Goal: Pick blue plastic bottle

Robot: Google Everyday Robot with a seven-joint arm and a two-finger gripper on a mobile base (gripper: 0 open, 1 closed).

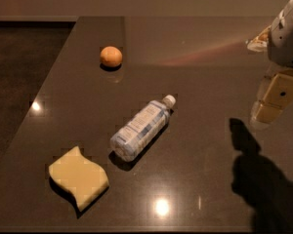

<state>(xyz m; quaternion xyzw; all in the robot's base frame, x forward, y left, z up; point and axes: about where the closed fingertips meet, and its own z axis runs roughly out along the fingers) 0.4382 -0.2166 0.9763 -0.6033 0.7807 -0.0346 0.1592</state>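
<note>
The blue plastic bottle (140, 127) lies on its side near the middle of the dark table (200, 82). It is clear with a pale blue-and-white label. Its white cap points to the upper right and its ribbed base to the lower left. My gripper (267, 112) hangs at the right edge of the view, well to the right of the bottle and above the table. It holds nothing that I can see. The arm's shadow falls on the table below it.
A yellow wavy sponge (78, 176) lies at the front left, close to the bottle's base. An orange (111, 56) sits at the back left. The table's left edge runs diagonally, with dark floor beyond it. One finger of my gripper shows at the far right back, partly hidden by the arm.
</note>
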